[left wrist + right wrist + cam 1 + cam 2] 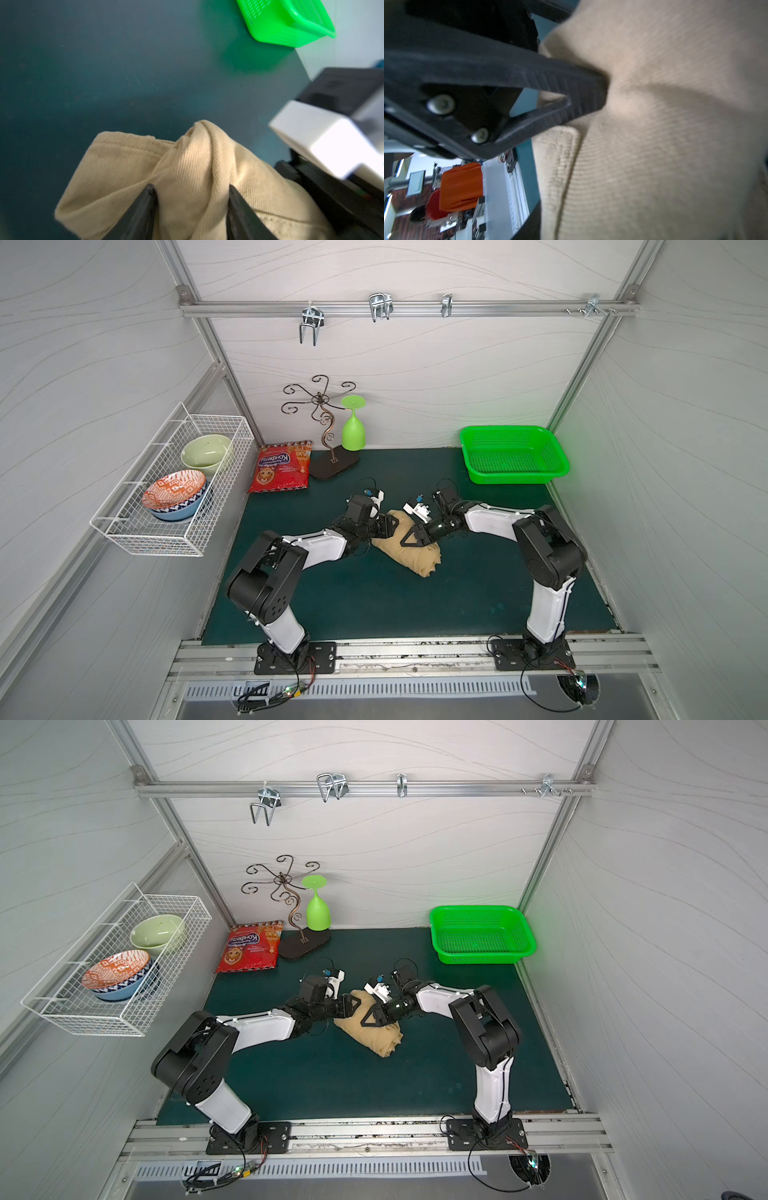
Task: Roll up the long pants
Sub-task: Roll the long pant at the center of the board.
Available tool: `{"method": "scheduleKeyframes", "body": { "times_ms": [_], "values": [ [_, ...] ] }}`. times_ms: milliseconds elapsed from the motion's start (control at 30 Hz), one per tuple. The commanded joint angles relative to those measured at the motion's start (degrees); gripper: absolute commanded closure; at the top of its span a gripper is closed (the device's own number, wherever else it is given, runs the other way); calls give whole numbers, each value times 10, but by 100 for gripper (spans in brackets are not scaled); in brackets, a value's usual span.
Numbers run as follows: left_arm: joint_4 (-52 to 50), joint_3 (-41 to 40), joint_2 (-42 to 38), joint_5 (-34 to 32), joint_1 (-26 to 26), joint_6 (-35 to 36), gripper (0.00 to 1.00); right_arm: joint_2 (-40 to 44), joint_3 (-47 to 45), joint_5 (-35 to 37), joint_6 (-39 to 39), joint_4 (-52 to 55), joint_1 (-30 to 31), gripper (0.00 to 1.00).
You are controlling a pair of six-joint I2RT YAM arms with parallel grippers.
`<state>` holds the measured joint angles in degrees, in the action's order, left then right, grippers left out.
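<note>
At the middle of the tabletop, the long pants lie bundled in a tan roll. The left gripper pinches a thick fold, likely keeping it tight; the right gripper presses in, its spread impossible to tell.

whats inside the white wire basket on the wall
The wire basket holds a pale green bowl and an orange patterned bowl nested in a blue bowl. The blue bowl's inside is covered.

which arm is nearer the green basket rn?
Right. The right arm has its wrist close by a front corner of the basket. The left arm reaches in from the opposite side of the pants, farther off.
</note>
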<state>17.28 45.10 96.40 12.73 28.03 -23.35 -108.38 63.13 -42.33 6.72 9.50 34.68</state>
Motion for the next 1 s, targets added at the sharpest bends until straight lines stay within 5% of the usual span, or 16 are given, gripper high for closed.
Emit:
{"method": "scheduleKeyframes", "body": {
  "times_ms": [0,167,300,433,667,867,967],
  "values": [
    [-51,2,40,-70,7,-3,44,22,-60,132,-18,-1,30,44],
    [-76,-8,48,-94,11,5,42,118,-84,347,-28,36,86,16],
    [-79,-9,54,-94,11,8,41,212,-98,613,-63,50,188,2],
    [-74,-7,63,-86,11,8,41,248,-119,760,-153,17,274,1],
    [-83,-1,62,-82,11,16,40,227,-98,829,-267,-15,326,1],
    [-84,1,66,-78,11,12,39,190,-94,712,-263,-27,301,4],
    [-85,0,65,-77,11,13,39,174,-119,621,-204,-42,244,18]
  ]
}}
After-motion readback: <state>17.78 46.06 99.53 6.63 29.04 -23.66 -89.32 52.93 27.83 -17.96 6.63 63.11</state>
